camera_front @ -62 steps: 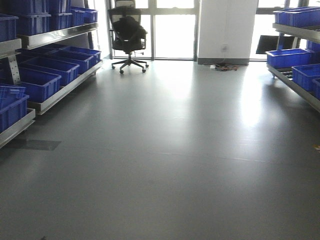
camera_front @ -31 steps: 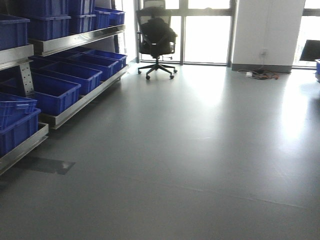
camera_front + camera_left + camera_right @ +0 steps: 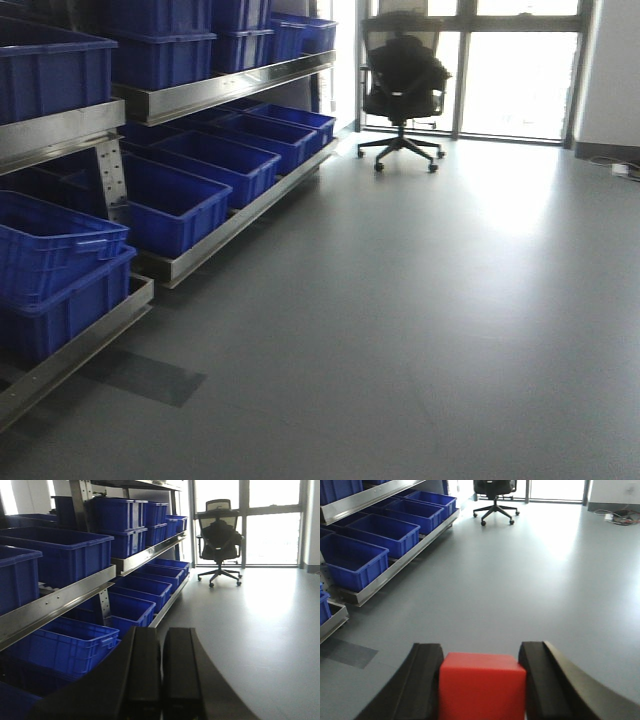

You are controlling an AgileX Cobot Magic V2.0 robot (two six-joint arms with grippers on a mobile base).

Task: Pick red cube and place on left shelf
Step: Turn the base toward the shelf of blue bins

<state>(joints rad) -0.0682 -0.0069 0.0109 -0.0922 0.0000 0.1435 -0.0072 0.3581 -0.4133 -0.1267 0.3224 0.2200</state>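
Left shelf (image 3: pixel 220 90) nearer than before; right claw (image 3: pixel 481 654) tight around red cube (image 3: pixel 482 687); left claw (image 3: pixel 162 635) closed, empty.

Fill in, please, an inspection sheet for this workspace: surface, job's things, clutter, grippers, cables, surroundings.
Surface: grey floor, bare, with one darker patch near the rack.
Job's things: red cube held in the right gripper; left shelf on the left, steel rails, loaded with blue crates.
Clutter: nothing seen.
Grippers: right gripper shut on the red cube; left gripper shut, empty.
Cables: loose cables on the floor by the far wall.
Surroundings: black office chair before bright windows.
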